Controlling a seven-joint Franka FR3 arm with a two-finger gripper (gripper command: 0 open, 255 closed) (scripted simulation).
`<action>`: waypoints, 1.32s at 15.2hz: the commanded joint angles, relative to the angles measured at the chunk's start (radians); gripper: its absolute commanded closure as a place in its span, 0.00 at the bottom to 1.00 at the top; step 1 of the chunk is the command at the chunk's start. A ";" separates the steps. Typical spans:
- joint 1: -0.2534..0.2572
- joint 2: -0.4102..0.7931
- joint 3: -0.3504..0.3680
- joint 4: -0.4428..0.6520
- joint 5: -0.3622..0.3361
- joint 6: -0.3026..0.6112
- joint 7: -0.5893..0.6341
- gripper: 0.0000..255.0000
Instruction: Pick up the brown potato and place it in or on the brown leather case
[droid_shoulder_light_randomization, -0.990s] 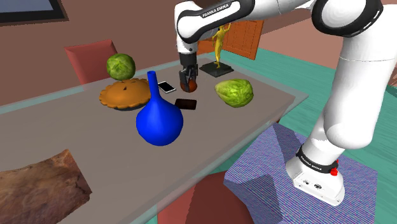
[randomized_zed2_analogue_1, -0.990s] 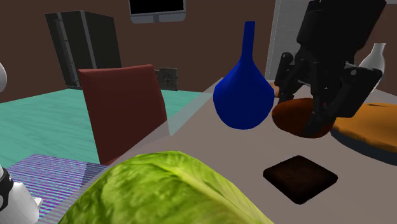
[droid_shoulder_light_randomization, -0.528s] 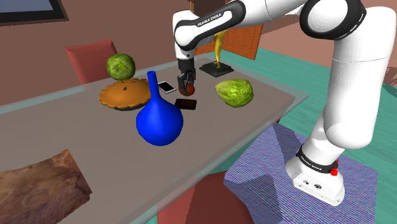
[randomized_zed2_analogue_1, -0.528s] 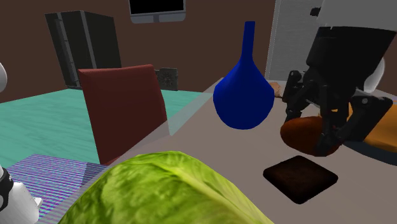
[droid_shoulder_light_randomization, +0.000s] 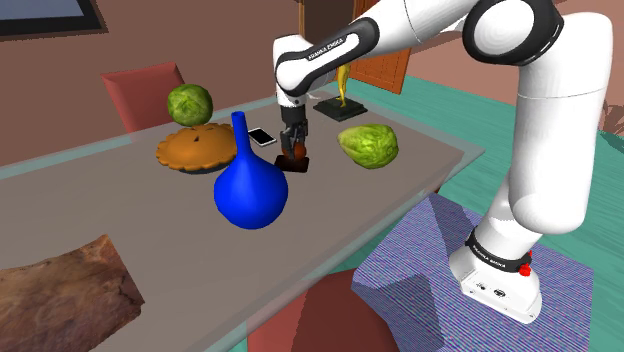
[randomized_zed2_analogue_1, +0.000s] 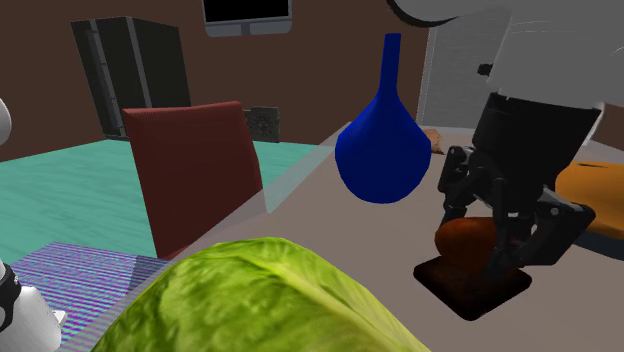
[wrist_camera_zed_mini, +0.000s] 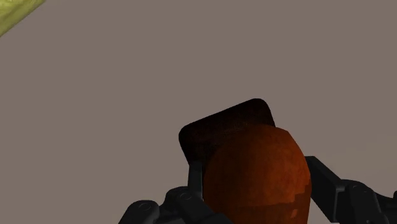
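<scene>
Reddish-brown potato pinched in the gripper's jaws, right over the dark case, hiding half of it. Touching or not, can't tell. In the second exterior view, the blue vase is at the potato's eleven o'clock.

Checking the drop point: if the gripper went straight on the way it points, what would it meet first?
The dark brown case, lying flat just below; the potato clasped in the gripper would likely touch it first.

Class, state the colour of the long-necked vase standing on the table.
Deep blue; the vase shows best in the shoulder view.
</scene>
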 joint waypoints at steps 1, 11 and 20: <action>0.001 0.007 0.000 -0.001 0.000 0.008 0.000 1.00; 0.001 0.007 0.000 -0.001 0.000 0.008 0.000 0.00; -0.004 -0.021 -0.002 0.090 -0.002 -0.110 0.002 0.00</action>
